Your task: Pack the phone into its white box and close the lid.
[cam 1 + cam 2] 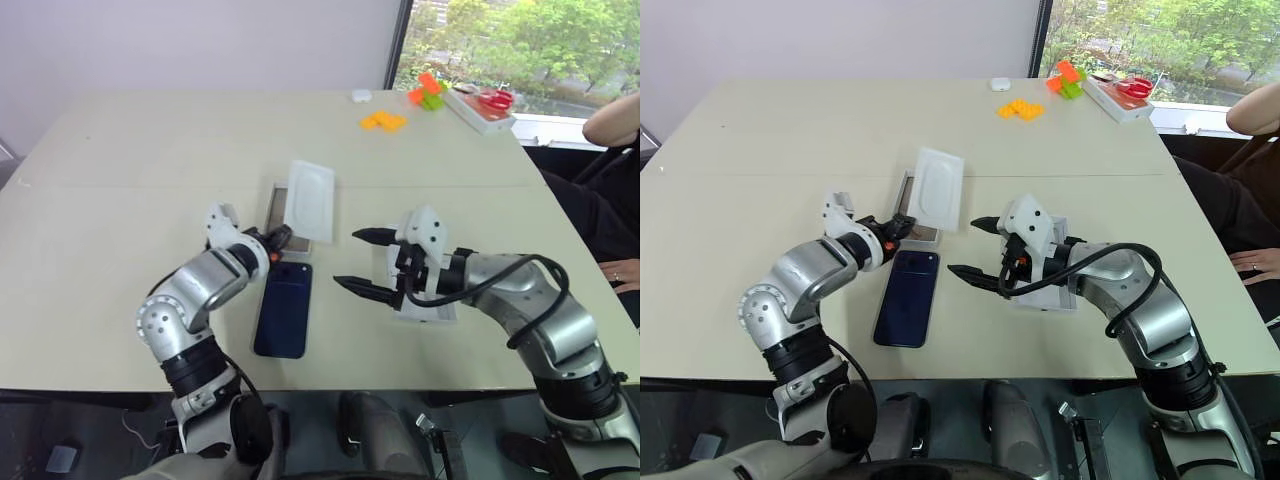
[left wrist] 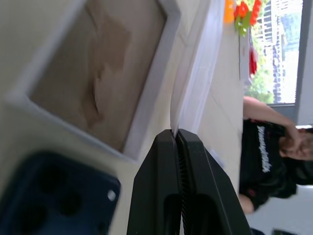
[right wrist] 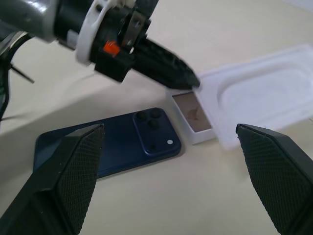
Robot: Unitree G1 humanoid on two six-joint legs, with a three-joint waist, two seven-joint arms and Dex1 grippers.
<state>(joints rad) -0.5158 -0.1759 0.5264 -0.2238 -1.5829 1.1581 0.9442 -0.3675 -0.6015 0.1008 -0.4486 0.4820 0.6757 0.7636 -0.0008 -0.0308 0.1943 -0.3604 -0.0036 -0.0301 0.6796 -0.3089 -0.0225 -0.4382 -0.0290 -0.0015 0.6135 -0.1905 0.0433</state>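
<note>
Left gripper [image 1: 902, 226]: fingers pressed together, pinching the near edge of a flat white insert [image 1: 310, 198] with an oval recess. The insert is lifted and tilted, its far end raised over the table. Under and just to the left of it sits the white box [image 1: 278, 215], a shallow tray with a thin raised rim; its floor looks brownish in the left wrist view, and it holds nothing that can be made out.

Just in front of the box, touching or nearly touching its near rim, the phone [image 1: 284, 308] lies flat on the table [image 1: 120, 190], glossy navy back up, camera cluster at the end nearest the box. It lies outside the box.

Right gripper [image 1: 360, 261]: fingers spread wide apart, holding nothing, hovering to the right of the phone and pointing toward the left gripper. Beneath the right wrist, a white rectangular piece [image 1: 1044, 296], probably the lid, lies on the table, mostly hidden by the arm.

Far right corner of the table: orange blocks [image 1: 384, 121], orange and green pieces [image 1: 428, 92], a white tray with red items [image 1: 483, 108], a small white object [image 1: 361, 96]. A person's arm [image 1: 616, 120] shows at the right edge.
</note>
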